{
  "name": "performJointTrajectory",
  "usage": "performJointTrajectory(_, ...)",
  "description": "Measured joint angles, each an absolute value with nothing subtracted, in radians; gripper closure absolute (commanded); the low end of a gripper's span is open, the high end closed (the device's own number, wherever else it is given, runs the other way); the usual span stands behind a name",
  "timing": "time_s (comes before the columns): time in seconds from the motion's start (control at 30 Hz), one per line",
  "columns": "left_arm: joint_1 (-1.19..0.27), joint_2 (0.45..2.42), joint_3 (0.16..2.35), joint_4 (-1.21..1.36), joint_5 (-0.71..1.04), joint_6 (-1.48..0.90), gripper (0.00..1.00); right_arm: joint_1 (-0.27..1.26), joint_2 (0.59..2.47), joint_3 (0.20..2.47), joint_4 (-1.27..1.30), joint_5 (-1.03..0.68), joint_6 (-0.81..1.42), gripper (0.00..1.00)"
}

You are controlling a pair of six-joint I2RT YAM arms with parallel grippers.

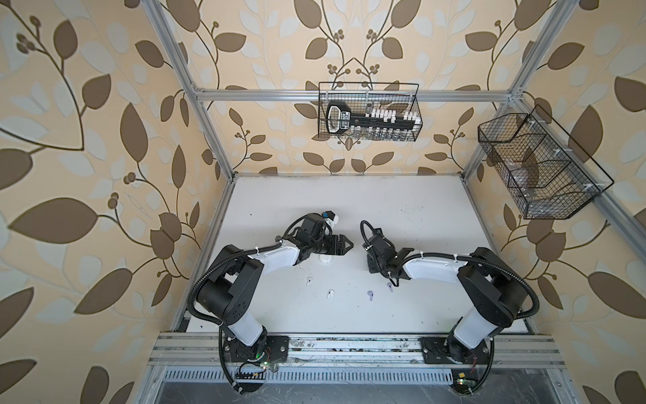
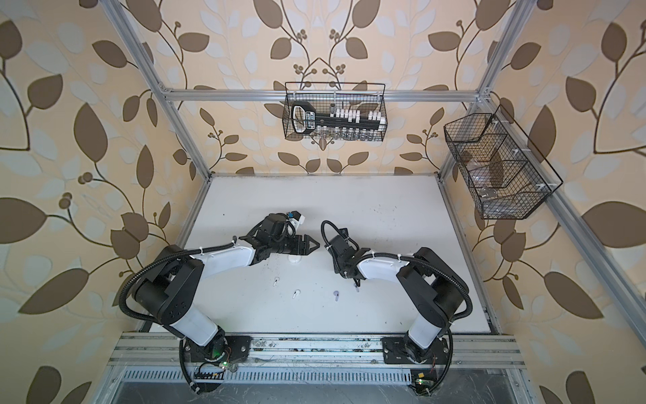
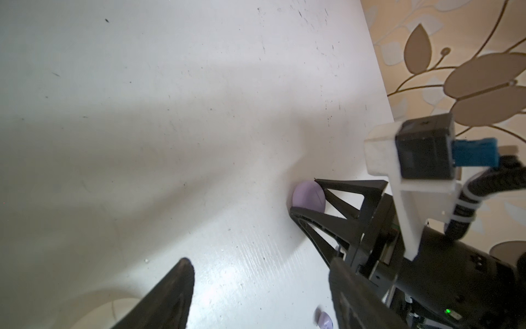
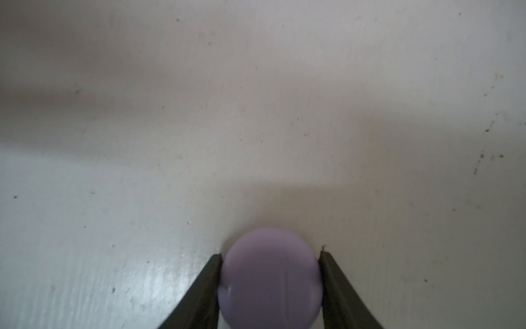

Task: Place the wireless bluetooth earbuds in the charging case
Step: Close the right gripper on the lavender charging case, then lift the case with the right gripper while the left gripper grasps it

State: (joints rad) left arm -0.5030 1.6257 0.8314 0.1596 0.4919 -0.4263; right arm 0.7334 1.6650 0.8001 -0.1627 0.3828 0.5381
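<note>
White table [image 1: 419, 314] comes first. On its near part lie, from left to right, a white earbud [image 1: 309, 281], a second white earbud [image 1: 330, 294], a lavender earbud [image 1: 370, 295] and a second lavender earbud [image 1: 389, 286], which sits just by the right arm [image 1: 430, 267]. All four lie bare on the table, outside the cases.

A bit farther back is the white case [image 1: 325, 259]. It is round, sits on the table and is partly under the left arm [image 1: 276, 257]. The left hand [image 1: 349, 245] hangs over the table just past it. In the left wrist view its two fingers [image 3: 170, 296] stand wide apart with nothing between them, so this hand is let go and holds nothing.

Across from it, the right hand [image 4: 270, 255] reaches down to the table. The arm hides it in both top views. In the right wrist view the round lavender case [image 4: 270, 284] rests on the table between the two black fingers, and each finger touches one side of it. So the right hand is squeezing the lavender case.

Farthest back, a wire basket [image 1: 370, 112] hangs on the rail with a black tool [image 1: 356, 123] in it. A second wire basket [image 1: 538, 168] hangs on the right.
</note>
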Motion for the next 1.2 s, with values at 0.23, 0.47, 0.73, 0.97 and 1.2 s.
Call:
performJointTrajectory(0.23, -0.503, 1.688, 0.87, 0.185, 0.629, -0.467, 0.24, 0.764, 1.496, 0.678, -0.117, 0.333, 0.463, 0.75)
performJointTrajectory(0.47, -0.503, 1.791, 0.889, 0.287, 0.808, -0.572, 0.35, 0.832, 1.296, 0.583, -0.07, 0.315, 0.374, 0.76)
performJointTrajectory(0.73, -0.517, 1.866, 0.893, 0.5, 0.979, -0.735, 0.47, 0.859, 1.178, 0.531, -0.049, 0.31, 0.327, 0.77)
performJointTrajectory(0.97, -0.538, 1.974, 0.897, 0.739, 1.082, -0.941, 0.49, 0.87, 1.182, 0.531, -0.048, 0.314, 0.313, 0.78)
performJointTrajectory(1.2, -0.557, 2.001, 0.912, 0.851, 1.127, -1.037, 0.49, 0.87, 1.202, 0.531, -0.047, 0.322, 0.305, 0.78)
